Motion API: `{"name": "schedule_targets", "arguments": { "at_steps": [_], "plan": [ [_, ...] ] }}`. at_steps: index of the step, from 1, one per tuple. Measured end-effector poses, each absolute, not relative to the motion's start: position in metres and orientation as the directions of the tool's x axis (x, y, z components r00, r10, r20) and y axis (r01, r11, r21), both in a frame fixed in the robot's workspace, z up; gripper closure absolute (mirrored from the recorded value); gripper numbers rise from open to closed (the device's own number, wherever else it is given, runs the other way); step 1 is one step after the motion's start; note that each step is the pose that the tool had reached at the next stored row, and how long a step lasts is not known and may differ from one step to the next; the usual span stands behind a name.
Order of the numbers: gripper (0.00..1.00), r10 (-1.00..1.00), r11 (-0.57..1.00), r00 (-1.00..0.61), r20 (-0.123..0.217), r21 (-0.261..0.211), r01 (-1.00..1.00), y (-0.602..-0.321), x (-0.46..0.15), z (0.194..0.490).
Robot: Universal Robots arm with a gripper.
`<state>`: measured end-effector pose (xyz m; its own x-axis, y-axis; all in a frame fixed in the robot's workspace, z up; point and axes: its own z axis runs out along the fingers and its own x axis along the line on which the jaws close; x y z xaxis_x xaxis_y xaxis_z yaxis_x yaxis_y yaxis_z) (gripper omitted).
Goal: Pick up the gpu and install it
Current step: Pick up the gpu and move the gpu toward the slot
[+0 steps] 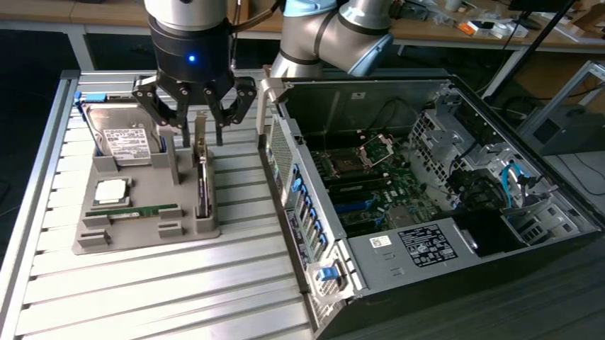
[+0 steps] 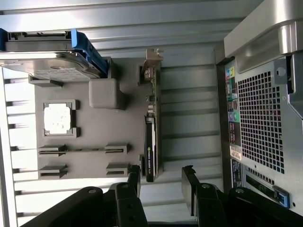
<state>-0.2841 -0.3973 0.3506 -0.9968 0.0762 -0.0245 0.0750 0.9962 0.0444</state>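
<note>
The gpu stands on edge in a slot along the grey holder tray, on the side nearest the computer case. Its silver bracket sticks up at the far end. In the wrist view the gpu is a thin dark strip, and its bracket lies at the end away from the fingers. My gripper hangs above the card, open, with nothing between its fingers. My gripper straddles the line of the card, and one dark fingertip shows beside the card's near end.
The tray also holds a silver hard drive, a square processor and a green memory stick. The open computer case lies on the exterior view's right, motherboard exposed, its perforated rear wall close to the tray. The slatted metal table is bare in front.
</note>
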Motion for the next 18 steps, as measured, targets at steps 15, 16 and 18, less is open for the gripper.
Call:
{"name": "schedule_targets", "arguments": {
  "at_steps": [15, 16, 18],
  "plan": [
    [0.52, 0.076, 0.996, -0.997, -0.024, 0.044, 0.075, -0.3973, -0.2841, 0.3429],
    [0.52, 0.076, 0.996, -0.997, -0.024, 0.044, 0.075, -0.3973, -0.2841, 0.3422],
    [0.52, 0.076, 0.996, -0.997, -0.025, 0.044, 0.075, -0.3973, -0.2841, 0.3409]
  ]
}}
